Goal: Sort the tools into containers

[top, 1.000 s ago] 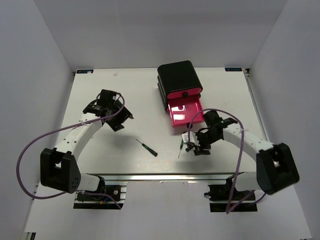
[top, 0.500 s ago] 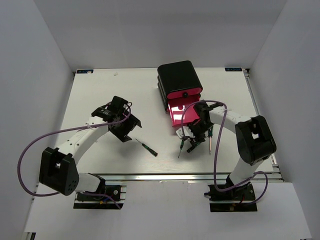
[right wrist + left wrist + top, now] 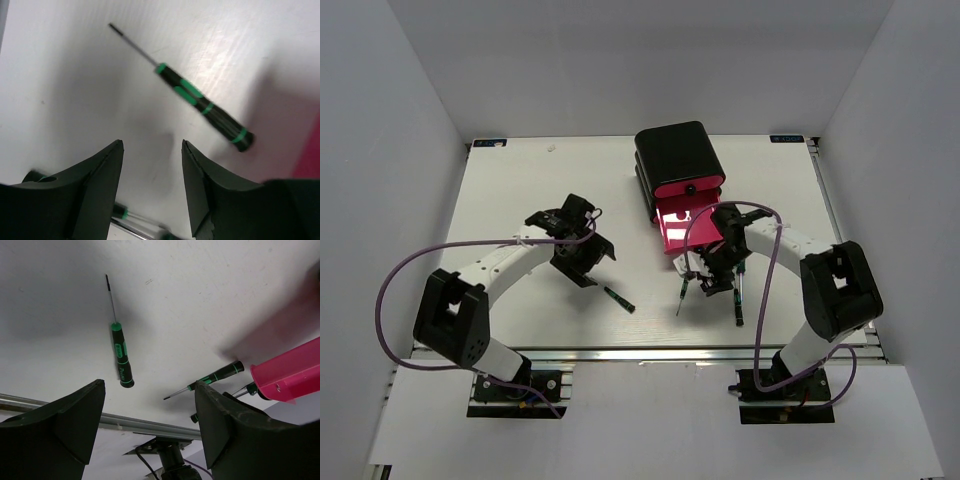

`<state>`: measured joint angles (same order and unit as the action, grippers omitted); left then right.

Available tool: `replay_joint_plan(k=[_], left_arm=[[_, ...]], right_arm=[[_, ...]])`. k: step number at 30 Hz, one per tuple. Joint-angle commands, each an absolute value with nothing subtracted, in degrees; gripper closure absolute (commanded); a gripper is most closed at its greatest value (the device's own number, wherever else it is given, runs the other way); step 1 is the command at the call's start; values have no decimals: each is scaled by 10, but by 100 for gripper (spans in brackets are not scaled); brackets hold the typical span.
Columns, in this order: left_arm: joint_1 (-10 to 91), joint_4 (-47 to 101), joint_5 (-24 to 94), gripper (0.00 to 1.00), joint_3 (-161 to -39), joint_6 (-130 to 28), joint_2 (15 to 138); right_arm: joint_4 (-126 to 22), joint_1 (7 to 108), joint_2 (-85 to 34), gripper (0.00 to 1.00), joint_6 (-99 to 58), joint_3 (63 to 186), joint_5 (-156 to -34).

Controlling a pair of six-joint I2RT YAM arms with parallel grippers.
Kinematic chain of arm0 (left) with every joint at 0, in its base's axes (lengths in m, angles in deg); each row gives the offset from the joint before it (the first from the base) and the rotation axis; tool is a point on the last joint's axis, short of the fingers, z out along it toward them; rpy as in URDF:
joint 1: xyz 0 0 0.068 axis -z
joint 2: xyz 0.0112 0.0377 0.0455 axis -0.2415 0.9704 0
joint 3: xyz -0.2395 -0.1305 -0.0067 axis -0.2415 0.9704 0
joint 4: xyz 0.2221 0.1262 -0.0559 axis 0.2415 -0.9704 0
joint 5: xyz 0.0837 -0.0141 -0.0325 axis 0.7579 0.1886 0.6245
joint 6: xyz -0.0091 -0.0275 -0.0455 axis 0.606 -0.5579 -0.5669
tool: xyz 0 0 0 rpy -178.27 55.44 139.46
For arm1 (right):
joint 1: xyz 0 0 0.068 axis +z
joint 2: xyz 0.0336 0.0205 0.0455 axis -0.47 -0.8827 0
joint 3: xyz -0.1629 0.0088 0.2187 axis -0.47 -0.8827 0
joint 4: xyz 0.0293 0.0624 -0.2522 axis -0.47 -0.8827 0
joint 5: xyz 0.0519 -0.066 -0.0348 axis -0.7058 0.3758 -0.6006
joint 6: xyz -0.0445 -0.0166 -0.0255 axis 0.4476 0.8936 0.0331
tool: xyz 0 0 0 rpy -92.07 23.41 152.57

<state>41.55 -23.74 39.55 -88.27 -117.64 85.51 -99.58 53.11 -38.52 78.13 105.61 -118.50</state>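
Two claws, both with jaws apart and nothing between them.

1. Left claw [image 3: 582, 252]: one. It hangs over the desk [image 3: 520, 190], left of centre. In its wrist view both fingers [image 3: 60, 425] stand wide, with bare desk in the gap.
2. Right claw [image 3: 718, 272]: one. It hangs low, just near of the drawn-out drawer. In its wrist view the fingers [image 3: 90, 185] are parted and grip nothing.

Three thin screwdrivers with black-and-green handles are counted from above, all lying flat on the desk and none held:
- Left screwdriver [image 3: 617, 297]: one, just right and near of the left claw. It lies ahead of that claw in the left wrist view [image 3: 120, 357].
- Middle screwdriver [image 3: 681, 293]: one, just left and near of the right claw.
- Right screwdriver [image 3: 739, 298]: one, just right and near of the right claw, running near to far.

One thin screwdriver [image 3: 200, 105] lies slantwise beyond the right claw's open jaws in its wrist view. I cannot tell which of the three it is. A blurred handle shows at the bottom edge of that view.

One black box [image 3: 678, 150] stands at the far middle of the desk. Two pink drawers can be counted in it:
- One shut drawer [image 3: 670, 189] with a round black knob [image 3: 690, 188].
- One open drawer [image 3: 682, 228] below it, pulled out toward the near side.
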Motion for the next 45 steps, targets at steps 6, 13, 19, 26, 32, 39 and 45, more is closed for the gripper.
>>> replay_joint_plan(k=[6, 13, 19, 26, 32, 39, 45], left_arm=[[448, -213, 369, 23, -900, -1203, 905], [463, -212, 341, 28, -898, -1232, 940], [469, -199, 345, 28, -907, -1234, 961], [474, -195, 341, 27, -904, -1234, 968], [474, -208, 350, 27, -913, -1231, 964], [474, -217, 372, 23, -910, -1228, 939], [474, -229, 381, 21, -905, -1225, 929]], right_arm=[[-1102, 492, -299, 47, 904, 1087, -1176], [-1224, 412, -284, 46, 1131, 1065, -1114], [-1133, 408, -259, 41, 1177, 981, -1105], [-1071, 419, -275, 38, 1179, 935, -1093], [-1031, 451, -291, 39, 1147, 907, -1099], [-1019, 478, -290, 47, 1101, 897, -1127], [-1024, 494, -312, 86, 1012, 931, -1185]])
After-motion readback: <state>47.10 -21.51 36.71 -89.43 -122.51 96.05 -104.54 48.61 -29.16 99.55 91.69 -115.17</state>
